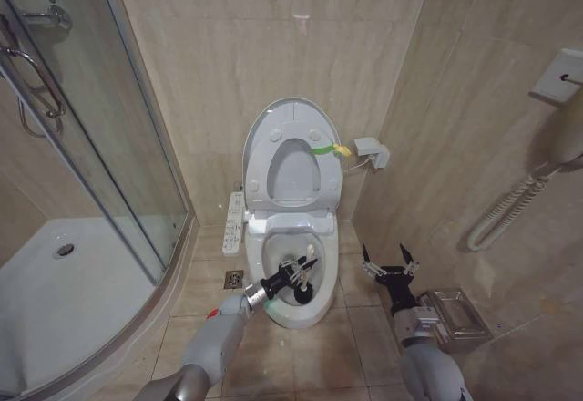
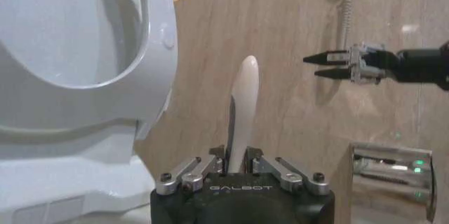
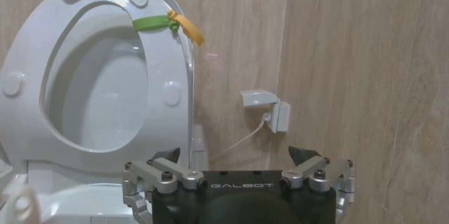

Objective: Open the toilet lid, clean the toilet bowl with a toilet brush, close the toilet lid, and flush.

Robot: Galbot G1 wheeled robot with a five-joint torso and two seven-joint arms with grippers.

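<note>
Brush (image 2: 245,109) clamped by its thin white handle in the left gripper (image 1: 298,273), held over the open bowl (image 1: 293,308) near its front; black round bristle end visible down inside. Judged light and stiff, slick glossy plastic, so liable to twist or slide between the fingers under scrubbing load; best held as now, low on the handle where the shaft is narrow, pinched squarely. Lid (image 1: 293,151) raised against the wall with the seat (image 1: 293,176) up in front of it, green-yellow loop (image 1: 330,149) tied around the seat ring. Lid likely light but hinged and slippery, with the loop the obvious place to take hold for lowering the seat. Right gripper (image 1: 390,264) spread wide and empty, hovering over the floor beside the bowl, near a steel holder (image 1: 455,320). From the head: whole layout, shower (image 1: 73,191) to the left, button panel (image 1: 234,222) on the bowl's side. From the left wrist: close look at the pinch on the handle, tip rising past the fingers, right gripper across the way. From the right wrist: loop seen close, plus a wall outlet (image 3: 266,109) and cable beside the lid.
</note>
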